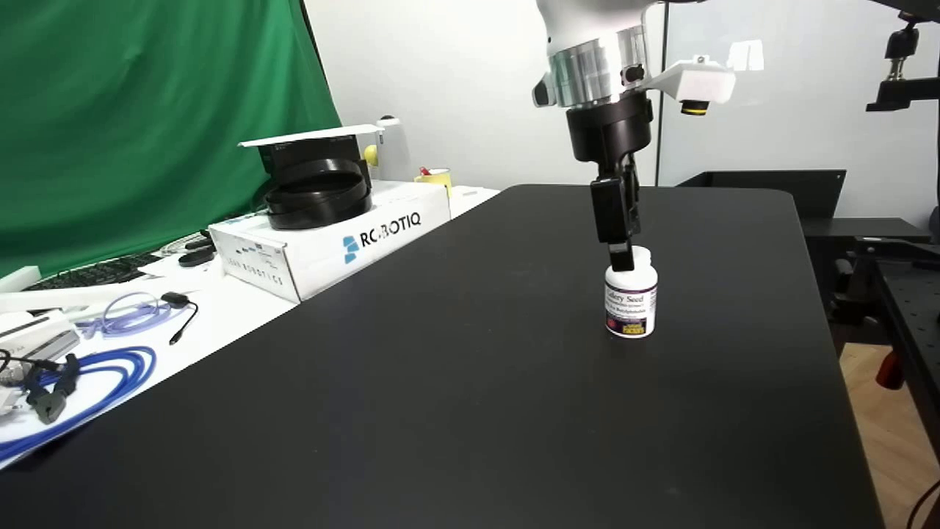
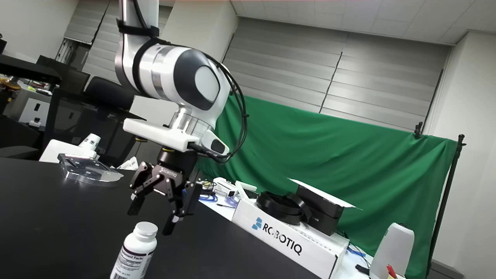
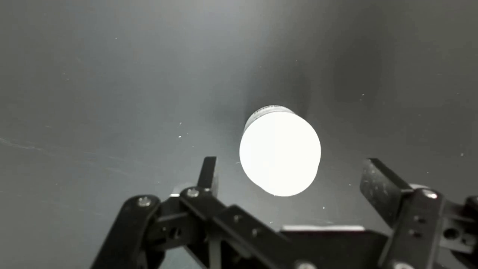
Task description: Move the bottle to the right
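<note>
The bottle point(image 1: 630, 303) is small and white with a white cap and a label with a dark band. It stands upright on the black table. In an exterior view point(image 2: 135, 255) its base is cut off by the lower edge. In the wrist view the bottle point(image 3: 280, 153) is seen from above, its top washed out to white. My gripper point(image 2: 152, 217) is open and empty, tilted, just above the bottle. In an exterior view a fingertip point(image 1: 622, 257) covers part of the cap. In the wrist view the fingers point(image 3: 291, 166) stand apart on both sides, with gaps to the bottle.
The black table point(image 1: 440, 397) bears the bottle. A white Robotiq box point(image 1: 338, 235) with black rings point(image 1: 317, 195) on it stands beside the table. A clear plate point(image 2: 91, 170) lies on the table's far part. Blue cable point(image 1: 110, 382) lies on the white side surface.
</note>
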